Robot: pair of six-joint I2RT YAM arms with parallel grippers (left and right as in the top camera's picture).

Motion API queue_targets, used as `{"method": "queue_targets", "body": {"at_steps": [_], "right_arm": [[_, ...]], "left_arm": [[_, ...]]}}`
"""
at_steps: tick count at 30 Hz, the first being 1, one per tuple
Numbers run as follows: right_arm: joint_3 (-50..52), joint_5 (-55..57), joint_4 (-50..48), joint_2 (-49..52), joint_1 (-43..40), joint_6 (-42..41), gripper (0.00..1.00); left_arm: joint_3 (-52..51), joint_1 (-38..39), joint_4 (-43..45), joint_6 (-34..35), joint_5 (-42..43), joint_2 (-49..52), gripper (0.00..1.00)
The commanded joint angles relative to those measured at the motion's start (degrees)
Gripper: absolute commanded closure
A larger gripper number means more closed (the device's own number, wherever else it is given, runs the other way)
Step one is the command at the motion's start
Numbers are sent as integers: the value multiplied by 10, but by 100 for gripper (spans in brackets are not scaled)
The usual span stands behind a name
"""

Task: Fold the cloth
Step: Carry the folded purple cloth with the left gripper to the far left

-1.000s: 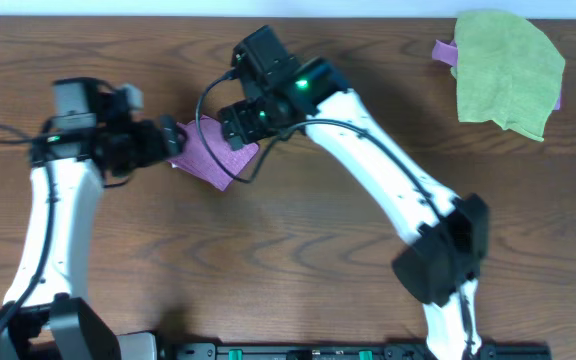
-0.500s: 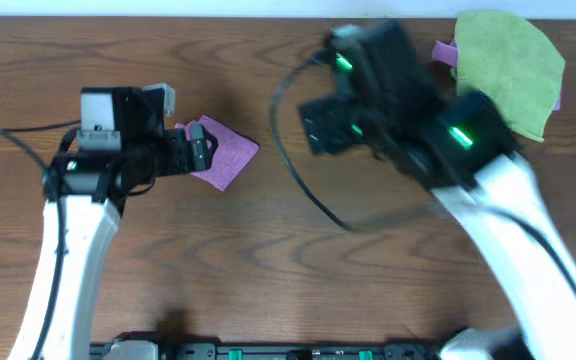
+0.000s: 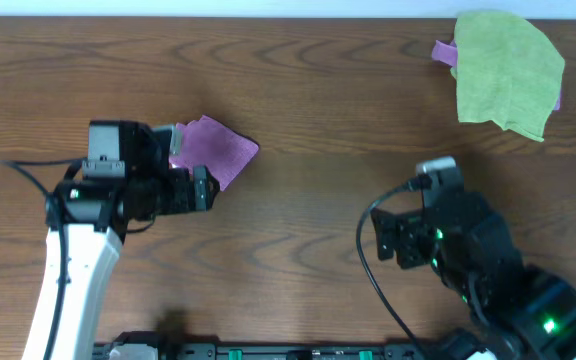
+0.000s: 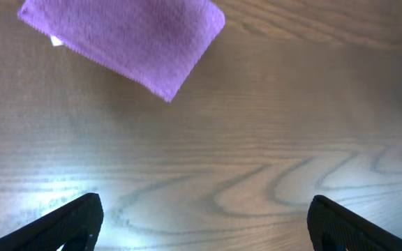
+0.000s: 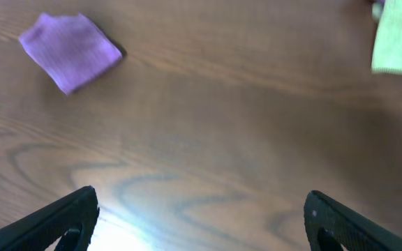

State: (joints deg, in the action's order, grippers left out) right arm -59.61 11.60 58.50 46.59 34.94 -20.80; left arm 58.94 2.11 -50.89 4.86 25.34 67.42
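No legible text, brand, number or sign found. White tag (image 4: 56, 42) on cloth (image 4: 128, 42) edge: too small to read.

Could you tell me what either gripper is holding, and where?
Nothing: left gripper and right gripper are open, the cloth lying free on the table.

The left arm (image 3: 68, 270) has a white link and a black, grey-topped wrist; the right arm (image 3: 468, 245) is mostly black, green-lit. A black cable (image 3: 359, 248) loops by each wrist. The left gripper (image 4: 204, 213) and right gripper (image 5: 201, 209) are black.
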Motion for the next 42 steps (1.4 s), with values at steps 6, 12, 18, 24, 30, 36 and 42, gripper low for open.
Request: {"method": "queue_targets", "body": {"at_steps": [6, 12, 18, 24, 30, 36, 42], "right_arm": [[12, 14, 75, -123, 0, -58, 9], [87, 26, 86, -219, 0, -96, 9], [224, 3, -55, -259, 0, -130, 7], [333, 65, -255, -256, -1, -121, 1], [351, 85, -313, -256, -1, -97, 1], [351, 83, -313, -256, -1, -97, 1], [351, 61, -310, -256, -1, -97, 1]], "left_arm": [[-23, 2, -23, 0, -19, -148, 5], [-137, 2, 21, 10, -14, -229, 5], [-239, 2, 144, 38, -16, -224, 5], [-240, 2, 203, 44, -28, -123, 5], [-236, 2, 266, 59, -31, -29, 5], [-203, 2, 275, 59, -82, 31, 5], [-165, 1, 291, 54, -103, 111, 5]]}}
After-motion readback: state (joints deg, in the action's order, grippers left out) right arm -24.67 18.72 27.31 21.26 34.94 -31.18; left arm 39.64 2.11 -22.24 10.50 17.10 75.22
